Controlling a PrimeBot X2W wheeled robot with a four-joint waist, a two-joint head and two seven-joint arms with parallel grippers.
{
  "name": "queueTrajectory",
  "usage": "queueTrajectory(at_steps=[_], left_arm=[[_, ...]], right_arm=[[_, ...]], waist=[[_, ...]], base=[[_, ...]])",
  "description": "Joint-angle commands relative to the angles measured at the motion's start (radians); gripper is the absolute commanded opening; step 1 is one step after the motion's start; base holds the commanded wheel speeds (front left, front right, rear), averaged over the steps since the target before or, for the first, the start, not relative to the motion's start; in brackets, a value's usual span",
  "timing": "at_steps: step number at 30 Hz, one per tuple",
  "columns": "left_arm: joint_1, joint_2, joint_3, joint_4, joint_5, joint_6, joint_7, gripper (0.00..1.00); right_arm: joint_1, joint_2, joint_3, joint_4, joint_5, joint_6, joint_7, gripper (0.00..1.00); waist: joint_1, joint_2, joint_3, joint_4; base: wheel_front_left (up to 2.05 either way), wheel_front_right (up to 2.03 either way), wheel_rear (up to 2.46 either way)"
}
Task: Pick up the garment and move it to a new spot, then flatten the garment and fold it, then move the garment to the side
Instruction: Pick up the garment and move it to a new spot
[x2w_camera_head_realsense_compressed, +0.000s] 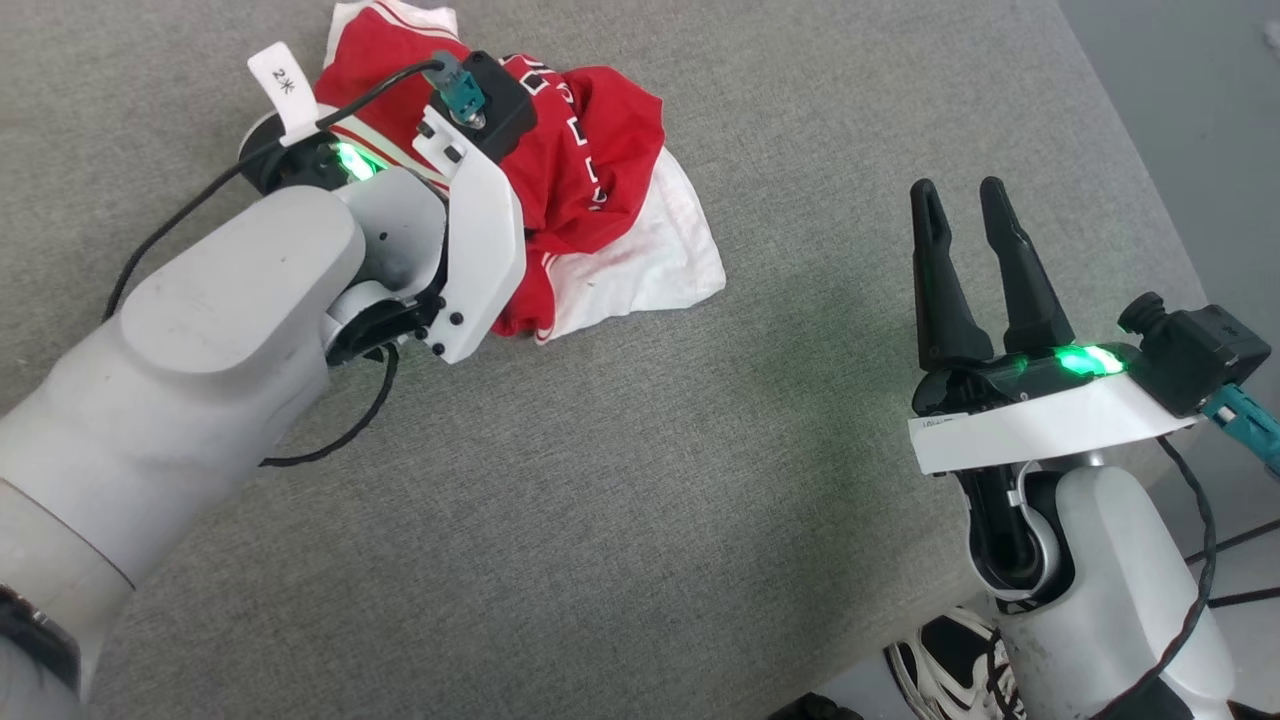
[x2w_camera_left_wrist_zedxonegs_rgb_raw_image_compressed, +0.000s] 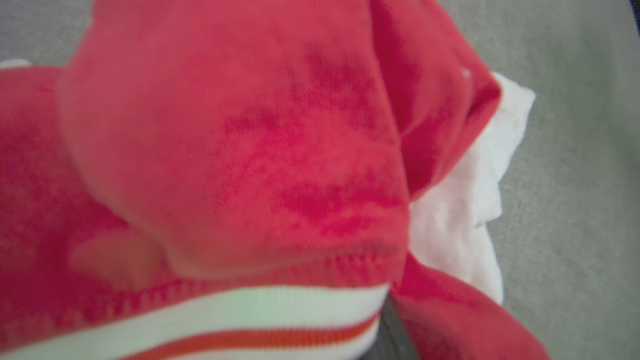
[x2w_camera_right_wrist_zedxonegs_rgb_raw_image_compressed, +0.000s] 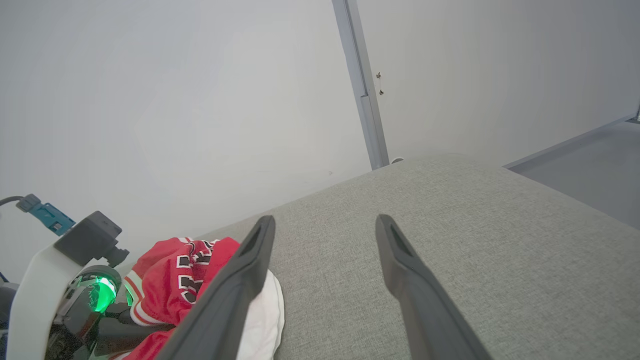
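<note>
Clearly, the task is judged to be near its start. The garment (x2w_camera_head_realsense_compressed: 590, 170) is seen crumpled in a heap at the far left of the grey padded surface (x2w_camera_head_realsense_compressed: 640, 480). Nothing is flattened, folded or put aside yet.

The left gripper (x2w_camera_right_wrist_zedxonegs_rgb_raw_image_compressed: 120, 327) is pressed into the red cloth. Its fingers are hidden by the wrist and the fabric, so it cannot be told if they are closed on the cloth. The right gripper (x2w_camera_head_realsense_compressed: 957, 190) is held at the near right, well apart from the garment, with its two fingers spread and nothing between them. The flattening, the folding and the last move aside are all left to do.

As for writing, black letters with white outline (x2w_camera_head_realsense_compressed: 575, 130) are seen on the chest, but they are broken by folds and cannot be read. A white tag (x2w_camera_head_realsense_compressed: 283, 88) on the left wrist carries a "2" followed by a star-like mark. The print on a label (x2w_camera_head_realsense_compressed: 940, 425) at the right wrist is too small to be read.
</note>
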Motion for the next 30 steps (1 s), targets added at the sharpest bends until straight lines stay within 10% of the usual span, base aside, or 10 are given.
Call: queueTrajectory(at_steps=[1,5,11,30], left_arm=[[0.066,0.021,-0.053,0.048,0.039,0.008,0.036,0.0],[0.075,0.03,-0.064,0.049,0.049,0.01,0.047,0.0],[0.061,0.033,-0.055,0.016,0.04,0.008,-0.025,0.97],[0.233,0.019,0.028,-0.013,-0.175,0.005,-0.561,1.0]], right_arm=[[-0.006,0.003,0.005,-0.003,0.011,0.001,-0.002,1.0],[-0.01,0.003,0.007,-0.002,0.017,0.001,-0.002,1.0],[-0.008,0.002,-0.012,0.017,-0.022,0.001,-0.002,1.0],[0.087,-0.05,-0.066,0.092,-0.204,0.0,-0.002,1.0]], waist=[[0.0,0.0,0.014,-0.01],[0.0,0.0,0.026,-0.014],[0.0,0.0,-0.017,0.034],[0.0,0.0,-0.264,0.322]], base=[[0.0,0.0,0.0],[0.0,0.0,0.0],[0.0,0.0,0.0],[0.0,0.0,0.0]])
